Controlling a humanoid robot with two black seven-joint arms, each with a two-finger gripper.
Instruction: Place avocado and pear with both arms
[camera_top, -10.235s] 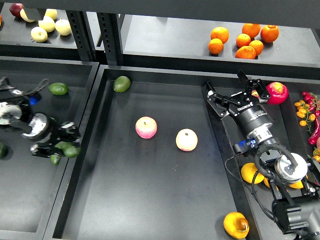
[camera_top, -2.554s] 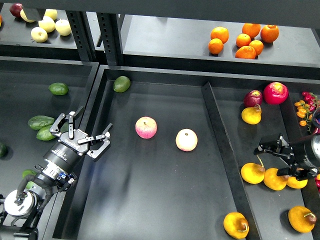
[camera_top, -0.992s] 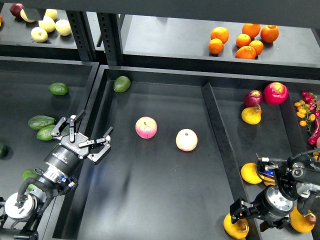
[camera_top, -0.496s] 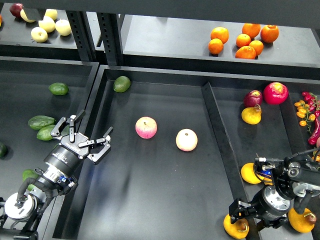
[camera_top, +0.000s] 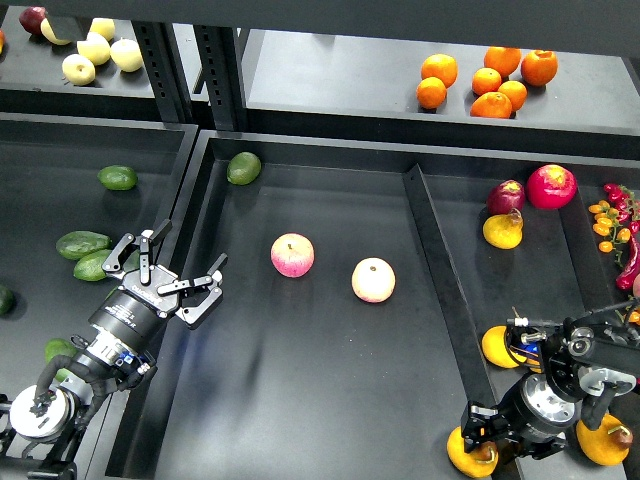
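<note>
The dark green, elongated avocado (camera_top: 80, 244) lies in the left tray, with a second one (camera_top: 93, 266) touching it. My left gripper (camera_top: 166, 276) is open and empty, just right of them over the wall between the left and middle trays. The golden pear (camera_top: 469, 453) lies in the front right corner of the middle tray (camera_top: 300, 400). My right gripper (camera_top: 482, 424) sits low on top of the pear. Its dark fingers cannot be told apart, so I cannot tell whether it grips the pear.
Two pink-yellow apples (camera_top: 292, 255) (camera_top: 373, 280) lie mid-tray and a rounder green avocado (camera_top: 243, 167) at its back left. The right tray holds more pears (camera_top: 498, 347) (camera_top: 503, 229) and a red fruit (camera_top: 552, 186). Oranges (camera_top: 487, 80) sit on the shelf.
My right arm has come well down over the pear in the tray corner. My left arm has risen and opened, and the avocados near it have shifted.
</note>
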